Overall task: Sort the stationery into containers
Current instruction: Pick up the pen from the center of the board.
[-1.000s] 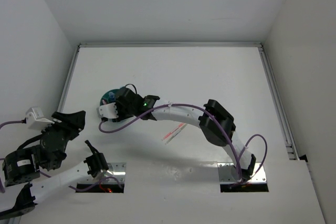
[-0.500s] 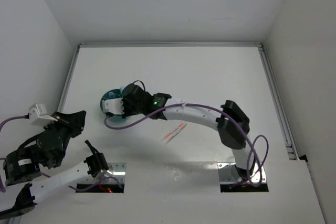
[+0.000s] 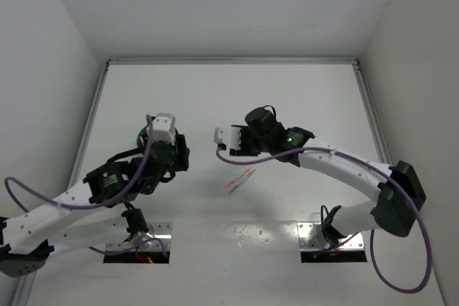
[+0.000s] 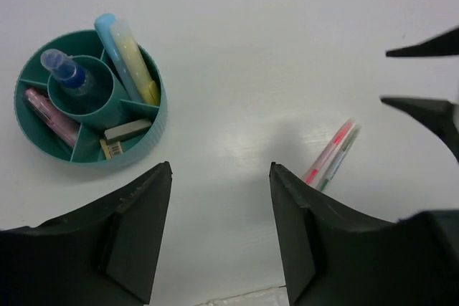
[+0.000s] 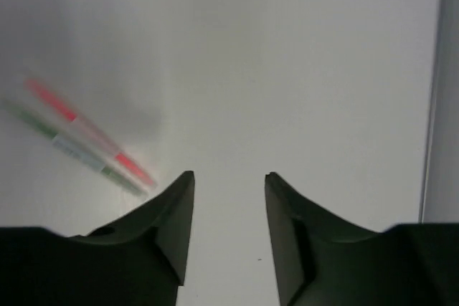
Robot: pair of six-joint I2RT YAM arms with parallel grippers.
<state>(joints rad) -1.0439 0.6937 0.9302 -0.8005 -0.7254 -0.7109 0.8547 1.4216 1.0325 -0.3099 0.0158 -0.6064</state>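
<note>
The teal round organiser (image 4: 152, 125) holds a light-blue marker (image 4: 113, 41), a yellow marker (image 4: 135, 59), a clear-blue marker (image 4: 66, 71) in its middle well, a pink piece (image 4: 49, 114) and a beige eraser (image 4: 128, 130). From above only a sliver of the organiser (image 3: 142, 134) shows beside the left arm. A thin red pen (image 4: 328, 152) and a green one (image 4: 343, 157) lie side by side on the table (image 3: 240, 179). My left gripper (image 4: 220, 170) (image 3: 178, 157) stands open and empty between organiser and pens. My right gripper (image 5: 229, 175) (image 3: 219, 141) is open and empty, just beyond the pens (image 5: 86, 141).
The white table (image 3: 301, 98) has raised rails along its left, far and right edges, and white walls stand close on all three sides. The right gripper's fingertips (image 4: 430, 109) reach into the left wrist view at its right edge.
The right gripper has drawn back from the organiser toward the table's middle. The left arm has swung in from the lower left to beside the organiser. The pens have not moved.
</note>
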